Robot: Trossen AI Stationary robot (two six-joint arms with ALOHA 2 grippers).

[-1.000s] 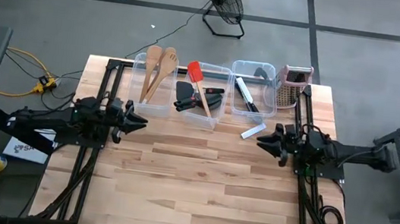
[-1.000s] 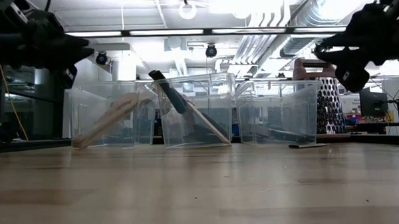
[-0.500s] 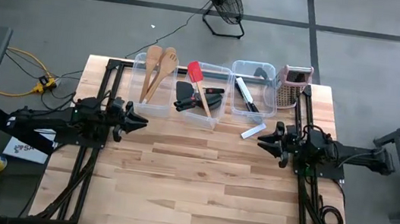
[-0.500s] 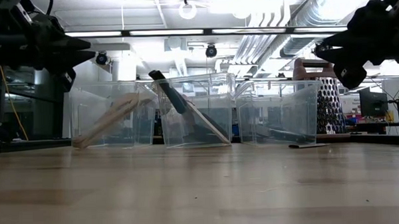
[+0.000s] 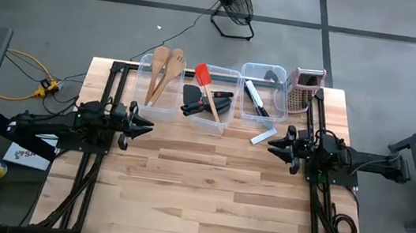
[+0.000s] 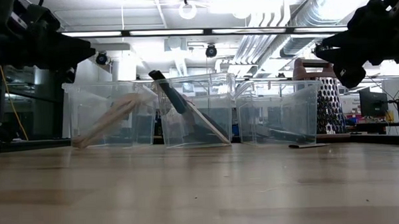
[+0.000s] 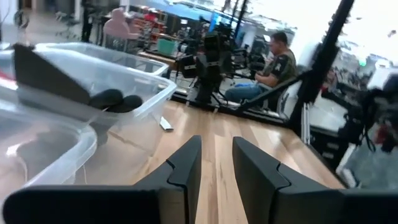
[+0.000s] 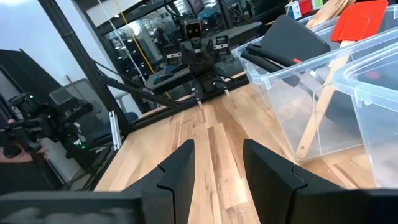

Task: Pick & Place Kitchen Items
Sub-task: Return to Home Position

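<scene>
Right claw (image 5: 272, 147) stayed in place; like left claw (image 5: 148, 123), it hangs empty, narrowly parted, flanking the middle bin (image 5: 221, 72); homing looks nearly done.

spoons (image 5: 164, 70): left bin (image 5: 169, 105) | turners (image 5: 193, 96): middle bin (image 5: 229, 80) | knife (image 5: 256, 99): right bin (image 5: 276, 89), apparently

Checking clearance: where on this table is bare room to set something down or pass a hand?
Bare: the table across its near half, and the strip between the left pincer and right pincer, both open, empty. Crowded: the far edge, with three bins, the grater, and a loose utensil just before them.
</scene>
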